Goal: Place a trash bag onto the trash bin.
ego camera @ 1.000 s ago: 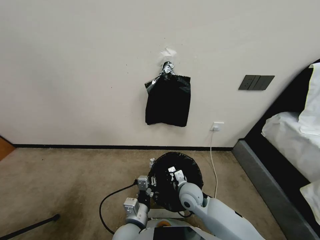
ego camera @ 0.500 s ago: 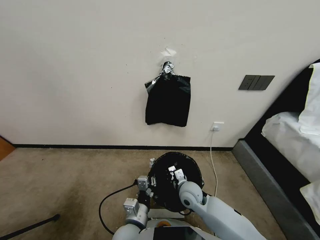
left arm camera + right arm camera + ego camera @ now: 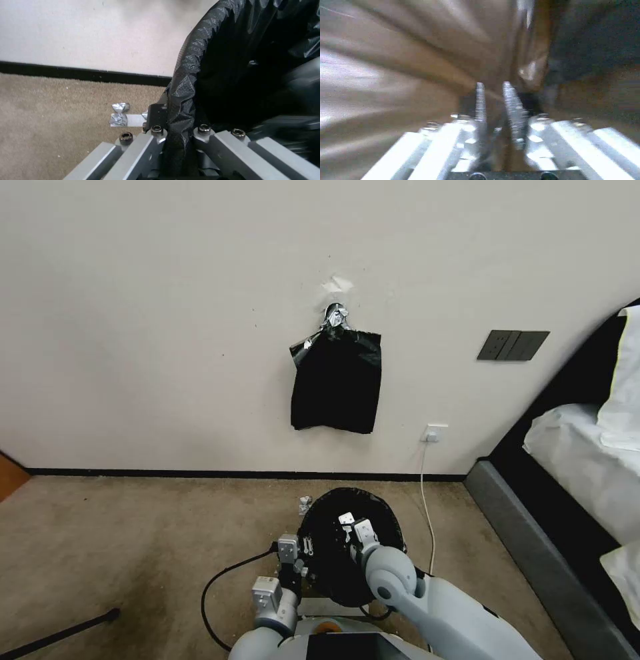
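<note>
Head view: the trash bag (image 3: pixel 333 573) drapes the trash bin at 6 o'clock; we judge fitting under way. Left wrist view: left gripper (image 3: pixel 176 136) clamps the bag's edge. Right wrist view: right gripper (image 3: pixel 493 100) sits inside, nearly closed; grasp unclear. Next: seat the edge.

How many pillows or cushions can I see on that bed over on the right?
2, as far as shows: one white pillow leans up at the head of the bed, and a corner of another pokes in lower down. More may lie beyond the picture's edge.
</note>
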Controlling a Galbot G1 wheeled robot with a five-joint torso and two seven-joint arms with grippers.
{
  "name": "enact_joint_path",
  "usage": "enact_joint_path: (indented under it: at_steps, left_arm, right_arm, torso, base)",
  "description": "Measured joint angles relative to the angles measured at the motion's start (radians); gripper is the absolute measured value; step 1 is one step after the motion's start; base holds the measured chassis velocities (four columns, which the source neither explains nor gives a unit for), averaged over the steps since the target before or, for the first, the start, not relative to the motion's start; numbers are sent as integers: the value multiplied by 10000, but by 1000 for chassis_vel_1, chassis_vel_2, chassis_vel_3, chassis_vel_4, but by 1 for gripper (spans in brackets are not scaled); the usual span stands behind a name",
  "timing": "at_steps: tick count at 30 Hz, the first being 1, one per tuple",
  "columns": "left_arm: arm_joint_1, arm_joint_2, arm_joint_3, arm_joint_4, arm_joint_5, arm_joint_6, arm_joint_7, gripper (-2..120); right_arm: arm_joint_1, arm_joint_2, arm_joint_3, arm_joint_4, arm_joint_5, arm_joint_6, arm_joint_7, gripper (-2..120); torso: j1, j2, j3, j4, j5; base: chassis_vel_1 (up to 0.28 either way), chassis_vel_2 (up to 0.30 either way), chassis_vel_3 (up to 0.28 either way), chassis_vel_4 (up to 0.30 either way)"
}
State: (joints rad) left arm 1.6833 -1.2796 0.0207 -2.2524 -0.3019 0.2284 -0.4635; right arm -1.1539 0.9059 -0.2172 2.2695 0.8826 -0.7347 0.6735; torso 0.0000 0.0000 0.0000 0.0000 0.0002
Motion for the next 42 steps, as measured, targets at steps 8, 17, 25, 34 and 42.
enact_joint_path:
  at_steps: [8,17,25,34,42]
  left_arm:
    - [-649,-295,-139,308,-1843,966,-1326,1]
    - [-1534,-442,-854,991,-3735,1418,-2629,1]
    - [-1850,-415,-985,1304,-4799,1591,-3227,1]
    - [-1960,-339,-1094,1487,-5100,1601,-3416,7]
    - [-1969,-211,-1234,1368,-5469,1798,-3182,34]
  right_arm:
    - [-1352,-691,1293,1571,-3,-2,-704,55]
    - [-2118,-558,1900,1876,-785,3,-1251,92]
    - [-2329,-408,1876,1734,-1155,6,-1412,100]
    - [-2278,-381,1886,1674,-1181,11,-1424,100]
    - [-2352,-337,1974,1667,-1313,79,-1396,100]
  torso:
    - [0,1,0,0,-1]
    - [0,0,1,-1,-2]
    - [-1,0,1,-1,-2]
    - [-1,1,1,0,-2]
    - [0,0,0,0,-1]
  base:
    - [0,0,0,0]
    - [0,0,0,0]
    - [0,0,0,0]
    - [0,0,0,0]
    - [0,0,0,0]
